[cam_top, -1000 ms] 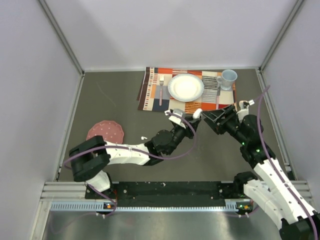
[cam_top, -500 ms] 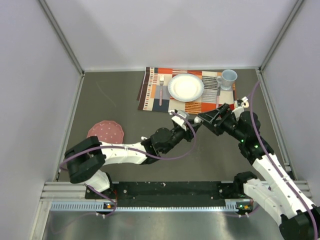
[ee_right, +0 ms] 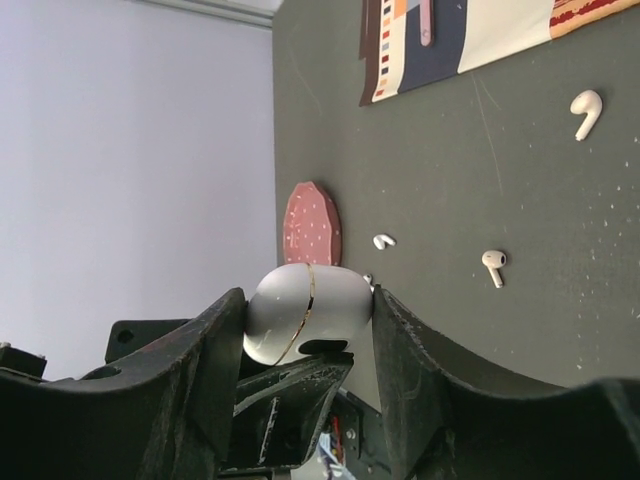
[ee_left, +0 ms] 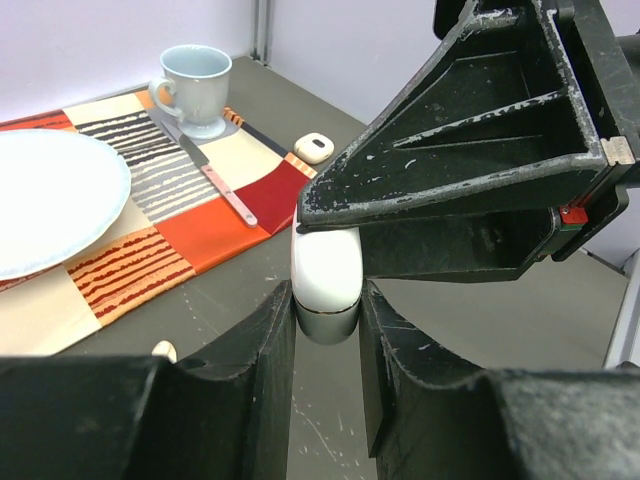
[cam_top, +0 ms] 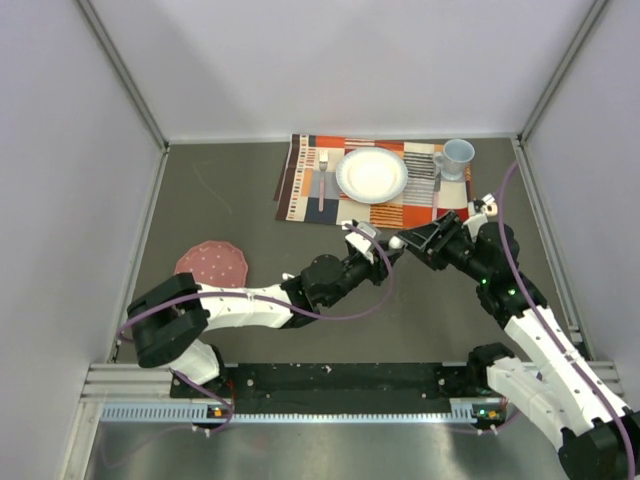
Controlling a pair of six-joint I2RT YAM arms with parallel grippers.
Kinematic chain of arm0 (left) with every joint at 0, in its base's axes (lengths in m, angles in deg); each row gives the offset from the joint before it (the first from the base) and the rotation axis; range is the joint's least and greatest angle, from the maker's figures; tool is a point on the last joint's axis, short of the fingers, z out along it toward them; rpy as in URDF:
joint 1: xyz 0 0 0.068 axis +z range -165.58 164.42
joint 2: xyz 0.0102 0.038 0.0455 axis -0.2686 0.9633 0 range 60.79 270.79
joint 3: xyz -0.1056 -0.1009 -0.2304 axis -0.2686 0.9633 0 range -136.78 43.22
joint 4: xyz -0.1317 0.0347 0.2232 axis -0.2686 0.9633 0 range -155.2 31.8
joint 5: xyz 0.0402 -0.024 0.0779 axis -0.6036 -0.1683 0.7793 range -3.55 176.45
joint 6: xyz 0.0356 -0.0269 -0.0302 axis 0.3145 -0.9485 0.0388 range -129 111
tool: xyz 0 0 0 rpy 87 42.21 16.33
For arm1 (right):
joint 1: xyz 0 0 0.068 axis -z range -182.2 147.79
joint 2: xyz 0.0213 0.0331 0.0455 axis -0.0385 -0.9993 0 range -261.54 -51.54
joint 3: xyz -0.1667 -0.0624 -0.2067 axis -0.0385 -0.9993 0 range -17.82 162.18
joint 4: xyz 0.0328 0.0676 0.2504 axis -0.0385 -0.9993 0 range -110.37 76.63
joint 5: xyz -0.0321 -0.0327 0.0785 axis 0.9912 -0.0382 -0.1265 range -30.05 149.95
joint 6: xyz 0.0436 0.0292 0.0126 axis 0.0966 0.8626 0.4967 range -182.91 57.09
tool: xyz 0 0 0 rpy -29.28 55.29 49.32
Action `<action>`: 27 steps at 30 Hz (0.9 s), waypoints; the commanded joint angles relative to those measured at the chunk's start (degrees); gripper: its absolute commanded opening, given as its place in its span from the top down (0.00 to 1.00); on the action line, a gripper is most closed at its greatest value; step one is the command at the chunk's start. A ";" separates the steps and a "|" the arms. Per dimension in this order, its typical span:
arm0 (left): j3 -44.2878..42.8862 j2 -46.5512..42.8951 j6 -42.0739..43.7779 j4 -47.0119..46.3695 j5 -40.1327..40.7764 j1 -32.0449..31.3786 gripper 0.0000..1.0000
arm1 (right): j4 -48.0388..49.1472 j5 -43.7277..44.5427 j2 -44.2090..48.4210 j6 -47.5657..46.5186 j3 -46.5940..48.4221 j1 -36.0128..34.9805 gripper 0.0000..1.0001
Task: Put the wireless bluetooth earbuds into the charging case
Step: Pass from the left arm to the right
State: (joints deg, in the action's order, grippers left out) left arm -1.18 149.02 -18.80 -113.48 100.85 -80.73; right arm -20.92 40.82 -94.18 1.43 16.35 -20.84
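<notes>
Left gripper (ee_left: 326, 302): clamped on the charging case (ee_left: 326, 268), one finger flat against each side. Right gripper (ee_right: 309, 305): fingers straddle the same case from the opposite end, one fingertip touching its top; whether they press or only bracket it cannot be told. Case: white, glossy, rounded pebble shape with a thin seam line around the body. It is held above the dark table (ee_right: 520, 330), its long axis running out along the left fingers toward the right gripper. On the table, well apart, in the right wrist view: first earbud (ee_right: 586, 108), white, bulb up-right, stem slanting down-left, near the striped placemat (ee_right: 470, 35); second earbud (ee_right: 493, 264), stem pointing down-right; third earbud (ee_right: 383, 240), too small to read, near a pink round coaster (ee_right: 310, 222).
</notes>
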 commanded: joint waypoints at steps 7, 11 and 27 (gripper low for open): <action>-1.30 -2.09 -0.30 -1.39 0.37 0.11 0.78 | 6.05 -2.40 1.50 3.51 -1.48 -0.79 0.44; -1.30 -2.36 -0.39 -1.48 0.28 0.11 0.78 | 7.11 -2.57 1.15 4.39 -2.36 -0.79 0.45; 1.68 -2.45 -3.90 -8.66 3.54 0.11 0.43 | 15.71 -2.22 2.29 13.08 -7.80 -0.79 0.67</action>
State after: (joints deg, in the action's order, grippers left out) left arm -0.99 149.00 -20.44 -114.98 102.79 -80.73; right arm -12.13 39.03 -93.39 9.76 10.49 -20.86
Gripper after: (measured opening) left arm 0.527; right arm 0.487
